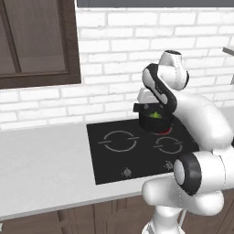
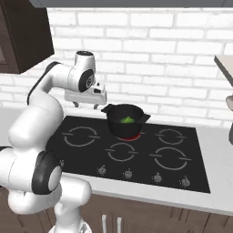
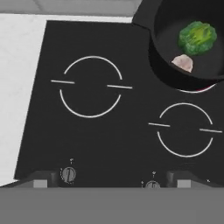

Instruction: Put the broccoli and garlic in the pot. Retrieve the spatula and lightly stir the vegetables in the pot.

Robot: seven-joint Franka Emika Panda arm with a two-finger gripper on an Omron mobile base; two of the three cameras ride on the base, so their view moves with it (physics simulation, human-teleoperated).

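The black pot (image 2: 124,127) stands on the back centre burner of the cooktop, and a red glow shows under it. Inside it lie the green broccoli (image 3: 197,37) and, beside it, the pale garlic (image 3: 183,62); the broccoli (image 2: 127,120) also shows from the right base view, and the pot (image 1: 155,122) with the broccoli (image 1: 155,114) from the left. My gripper (image 2: 85,106) hangs above the back left burner, just left of the pot. It is open, fingertips (image 3: 40,181) wide apart with nothing between them. The spatula is out of view.
The black cooktop (image 2: 136,159) has several ring burners and a row of knobs (image 2: 128,173) along its front edge. A white brick wall rises close behind. Pale counter (image 1: 41,160) stretches left. A grey object (image 2: 230,113) is cut off at the right edge.
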